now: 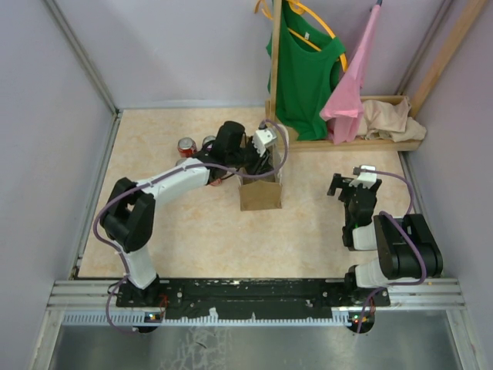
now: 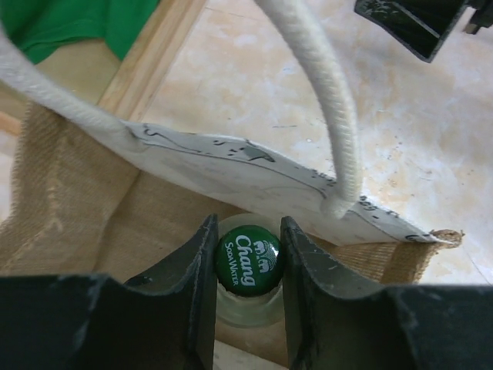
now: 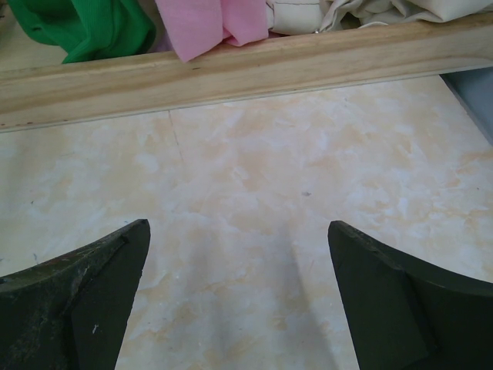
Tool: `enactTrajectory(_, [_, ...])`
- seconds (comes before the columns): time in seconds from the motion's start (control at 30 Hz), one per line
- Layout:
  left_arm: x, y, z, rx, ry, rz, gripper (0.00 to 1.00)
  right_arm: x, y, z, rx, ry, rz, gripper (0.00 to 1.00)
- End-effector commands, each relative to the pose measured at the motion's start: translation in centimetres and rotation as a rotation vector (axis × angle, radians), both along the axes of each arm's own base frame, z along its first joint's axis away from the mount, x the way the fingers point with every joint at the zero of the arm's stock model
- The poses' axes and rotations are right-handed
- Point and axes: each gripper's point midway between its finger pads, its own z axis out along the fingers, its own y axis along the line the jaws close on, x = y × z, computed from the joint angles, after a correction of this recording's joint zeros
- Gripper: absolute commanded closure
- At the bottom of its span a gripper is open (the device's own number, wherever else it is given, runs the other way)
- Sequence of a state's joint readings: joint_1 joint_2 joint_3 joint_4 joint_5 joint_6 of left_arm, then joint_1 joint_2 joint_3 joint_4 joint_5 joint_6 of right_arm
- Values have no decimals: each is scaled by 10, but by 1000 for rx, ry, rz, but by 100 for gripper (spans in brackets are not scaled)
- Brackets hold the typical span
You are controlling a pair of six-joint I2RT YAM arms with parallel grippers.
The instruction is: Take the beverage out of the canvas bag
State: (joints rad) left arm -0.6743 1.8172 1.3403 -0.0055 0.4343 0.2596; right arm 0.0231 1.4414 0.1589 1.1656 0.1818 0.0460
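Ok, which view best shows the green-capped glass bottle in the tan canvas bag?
Left wrist: the green-capped glass bottle is clamped in the left gripper, label readable. Top external shows only the tan canvas bag; right wrist, neither.

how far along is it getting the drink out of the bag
Done: the left gripper is down inside the bag and shut on the green-capped bottle. In hand: that grip; the bottle sits inside the bag, not yet lifted. Left: raise it clear of the handles and set it on the table. The right gripper hangs open, holding nothing.
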Motion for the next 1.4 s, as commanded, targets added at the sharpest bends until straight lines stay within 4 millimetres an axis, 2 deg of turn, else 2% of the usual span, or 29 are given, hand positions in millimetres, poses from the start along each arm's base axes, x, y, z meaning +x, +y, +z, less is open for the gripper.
enactTrajectory(0.0, [19, -2, 109, -161, -231, 24, 100, 9, -1, 20, 2, -70, -6, 1])
enactTrajectory(0.17, [20, -1, 155, -219, -295, 35, 100, 9, -1, 20, 2, -70, -4, 1])
enactTrajectory(0.37, [20, 18, 213, -287, -379, 104, 100, 9, -1, 20, 2, -71, -6, 1])
enactTrajectory(0.67, [22, 65, 285, -281, -480, 295, 100, 9, -1, 20, 3, -71, -5, 1])
enactTrajectory(0.8, [18, 100, 309, -263, -540, 430, 100, 9, -1, 20, 3, -71, -5, 1])
enactTrajectory(0.97, [9, 151, 314, -201, -562, 620, 100, 9, -1, 20, 3, -71, -7, 1])
enactTrajectory(1.1, [-10, 195, 313, -192, -567, 770, 100, 9, -1, 20, 3, -71, -6, 1])
enactTrajectory(1.2, [-23, 220, 302, -189, -537, 860, 100, 9, -1, 20, 2, -70, -4, 1])
enactTrajectory(1.37, [-35, 241, 257, -169, -430, 956, 100, 9, -1, 20, 3, -71, -6, 1])
